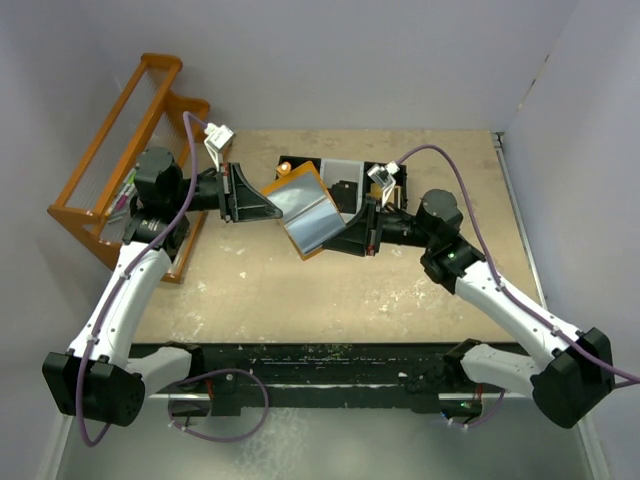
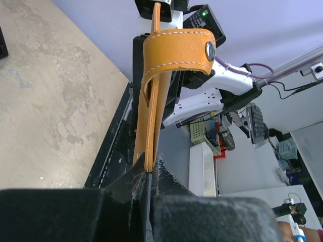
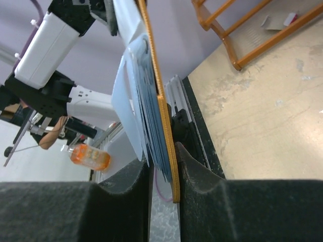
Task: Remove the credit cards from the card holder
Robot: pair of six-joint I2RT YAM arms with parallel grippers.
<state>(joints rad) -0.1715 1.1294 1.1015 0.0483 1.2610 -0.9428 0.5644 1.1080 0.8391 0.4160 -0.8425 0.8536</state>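
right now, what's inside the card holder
Stacked blue-grey layers and one pale flat sheet, probably a card, fan out inside the card holder. Seen edge-on, their count is hidden.

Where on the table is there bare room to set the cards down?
The widest bare patch of table lies between the left arm and right arm, nearer than the held card holder. Another sits at the far right corner. Crowded: behind the holder at the black tray, and far left by the orange rack.
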